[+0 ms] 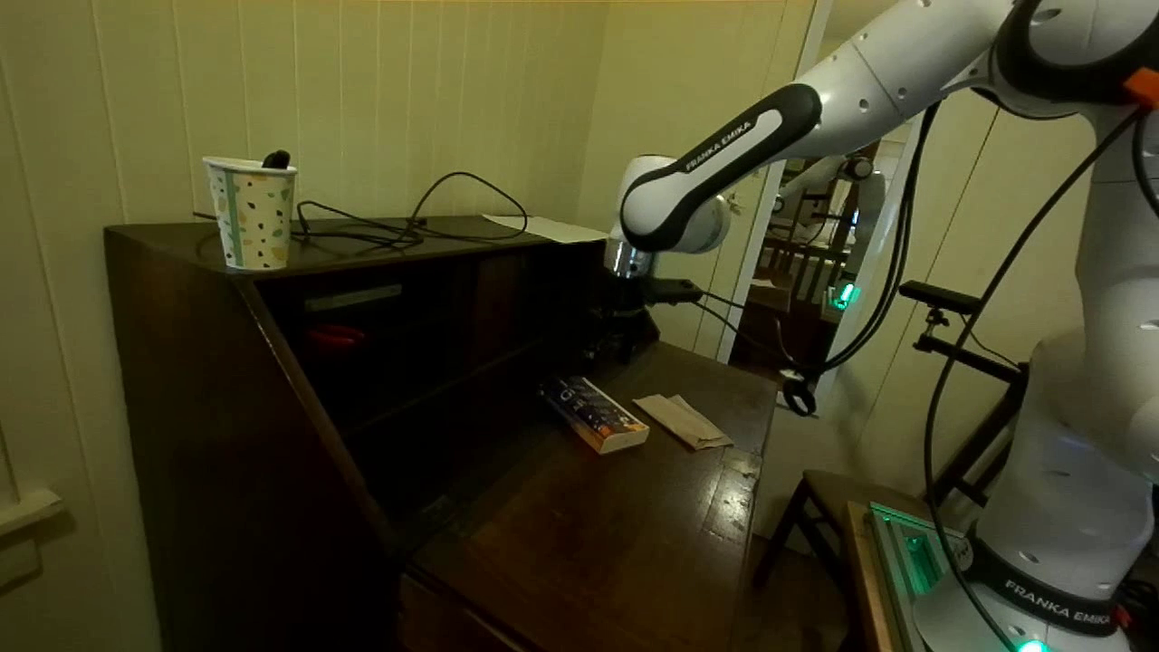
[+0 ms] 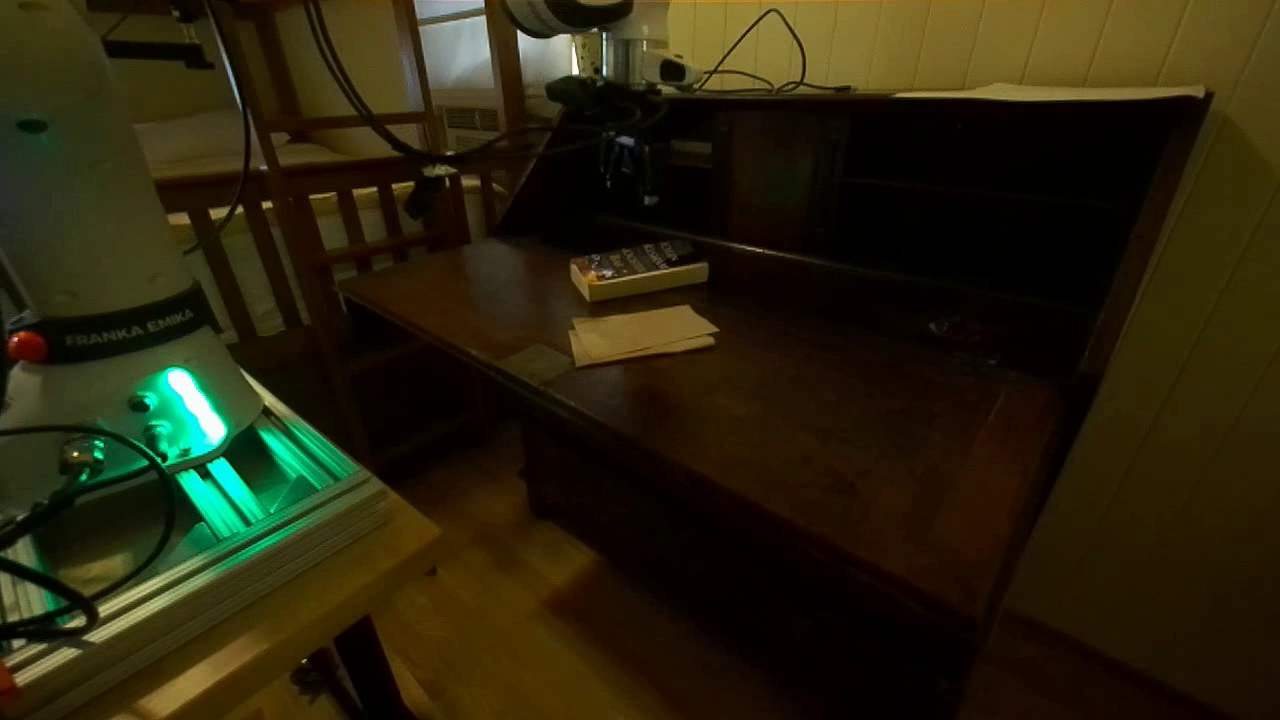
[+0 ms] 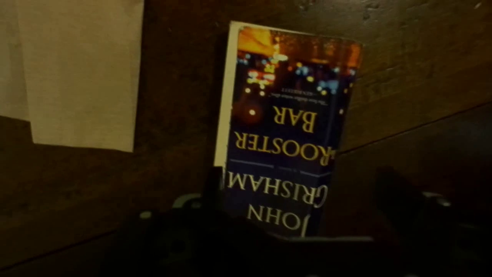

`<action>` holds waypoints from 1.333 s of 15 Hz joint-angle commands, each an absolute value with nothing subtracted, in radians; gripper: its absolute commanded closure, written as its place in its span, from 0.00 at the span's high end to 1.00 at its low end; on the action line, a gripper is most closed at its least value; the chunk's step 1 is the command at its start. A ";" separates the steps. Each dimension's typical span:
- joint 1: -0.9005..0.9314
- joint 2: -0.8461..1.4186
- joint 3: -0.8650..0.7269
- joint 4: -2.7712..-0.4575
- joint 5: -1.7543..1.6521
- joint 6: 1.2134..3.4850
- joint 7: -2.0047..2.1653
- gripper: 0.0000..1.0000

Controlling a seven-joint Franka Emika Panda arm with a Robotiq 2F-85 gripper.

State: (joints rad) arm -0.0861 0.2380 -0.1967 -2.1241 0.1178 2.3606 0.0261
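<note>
A paperback book with "Rooster Bar" and "John Grisham" on its cover lay flat on a dark tabletop below the tool of a robot arm. The tool hung with its fingers spread wide and nothing gripped; an exterior view showed a gap between them and the cover. In the wrist view, the book appeared between the fingers, slightly skewed and nearer one of them. From where I stood, the step in hand looked like lining up over the book, with no grip made. The next move, I judged, called for centring the fingers across its width and lowering them along both long sides before any closing. Folded tan paper lay beside the book, below the tool and off toward the tabletop's front edge. Beyond the tool stood dark compartments; above them, higher than the tool and well apart from it, a spotted paper cup shared a ledge with a loose black cable.
</note>
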 commanded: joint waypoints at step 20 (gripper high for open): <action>-0.102 0.529 -0.182 -1.859 0.031 2.157 0.254 1.00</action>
